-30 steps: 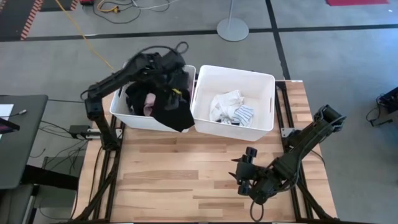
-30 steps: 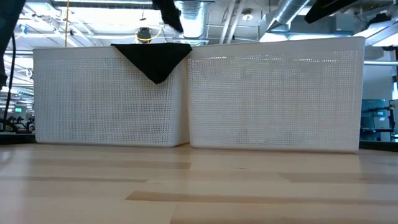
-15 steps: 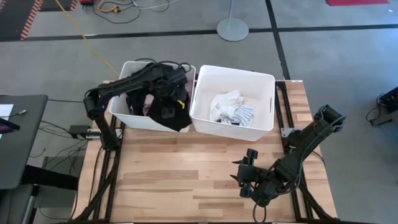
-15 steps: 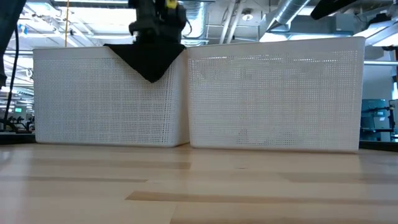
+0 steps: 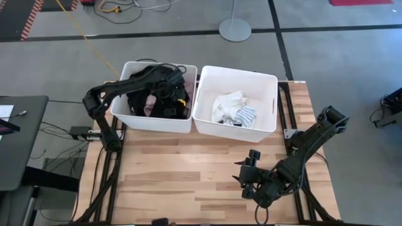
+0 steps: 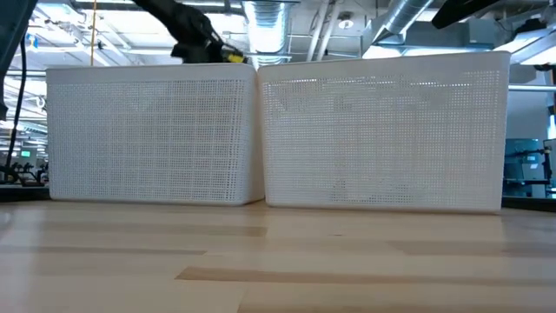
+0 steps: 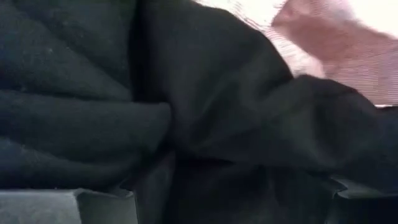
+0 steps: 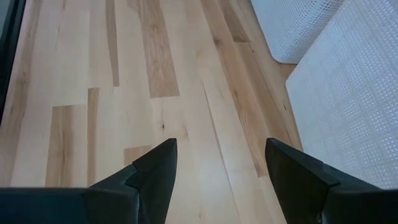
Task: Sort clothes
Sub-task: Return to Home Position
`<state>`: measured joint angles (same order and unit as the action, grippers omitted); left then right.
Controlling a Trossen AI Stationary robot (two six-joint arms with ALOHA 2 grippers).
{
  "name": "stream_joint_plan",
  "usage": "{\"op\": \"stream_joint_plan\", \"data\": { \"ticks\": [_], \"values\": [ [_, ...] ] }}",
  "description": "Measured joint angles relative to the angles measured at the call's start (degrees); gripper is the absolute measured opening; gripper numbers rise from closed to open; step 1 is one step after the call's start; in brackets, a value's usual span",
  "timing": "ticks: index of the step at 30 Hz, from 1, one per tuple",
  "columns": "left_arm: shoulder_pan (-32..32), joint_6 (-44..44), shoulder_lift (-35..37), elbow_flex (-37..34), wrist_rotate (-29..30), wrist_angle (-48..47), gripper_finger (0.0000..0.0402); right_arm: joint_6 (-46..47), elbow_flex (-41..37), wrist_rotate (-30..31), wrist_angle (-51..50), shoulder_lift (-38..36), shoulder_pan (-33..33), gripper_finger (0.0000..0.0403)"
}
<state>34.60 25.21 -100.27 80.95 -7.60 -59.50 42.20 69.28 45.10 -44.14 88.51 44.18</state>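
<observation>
In the high view my left gripper (image 5: 171, 105) is down inside the left white bin (image 5: 151, 123), part open at the black garment (image 5: 168, 113). That garment lies in the bin beside a dusty-pink one (image 5: 149, 108). Black cloth (image 7: 205, 106) fills the left wrist view, with pink cloth (image 7: 336, 37) behind it. White and striped socks (image 5: 233, 110) lie in the right bin (image 5: 235, 130). My right gripper (image 5: 246, 179) hangs open over the bare table near the front right, with nothing between its fingers (image 8: 155, 165). My left gripper comes from above, pointing steeply down into the bin. Bunched folds of the black garment (image 7: 177, 158) gather between its two fingers, several layers thick. The garment rests in the bin on the other clothes. Which part of it is between the fingers is hidden by the cloth.
The two white bins (image 6: 148, 139) (image 6: 382, 130) stand side by side along the table's far edge. Wooden tabletop (image 5: 188, 182) stretches in front of them. My left arm (image 6: 195, 35) shows above the left bin's rim in the low view.
My left gripper has come down into the left bin, a little toward the far edge. The black garment's corner, which hung over the bin's near rim, has been drawn inside, so it no longer shows on the bin's front wall.
</observation>
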Motion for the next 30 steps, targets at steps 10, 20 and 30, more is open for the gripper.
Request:
{"op": "stream_joint_plan", "data": {
  "ticks": [10, 20, 30],
  "values": [
    [1.38, -2.97, -0.01, -2.18, 2.98, 4.0, 0.0242, -0.25, 0.02, 0.0, -0.41, 0.0, -0.91, 0.026],
    [-0.94, -5.59, 7.73, 10.68, 4.92, 3.38, 0.0242, -3.01, 0.02, 0.01, -0.58, -0.55, -0.93, 0.026],
    [-6.24, -6.29, 23.19, 14.85, 5.36, 9.18, 0.0242, -13.02, 0.02, 1.71, 1.65, -8.11, -0.71, 0.0251]
  ]
}}
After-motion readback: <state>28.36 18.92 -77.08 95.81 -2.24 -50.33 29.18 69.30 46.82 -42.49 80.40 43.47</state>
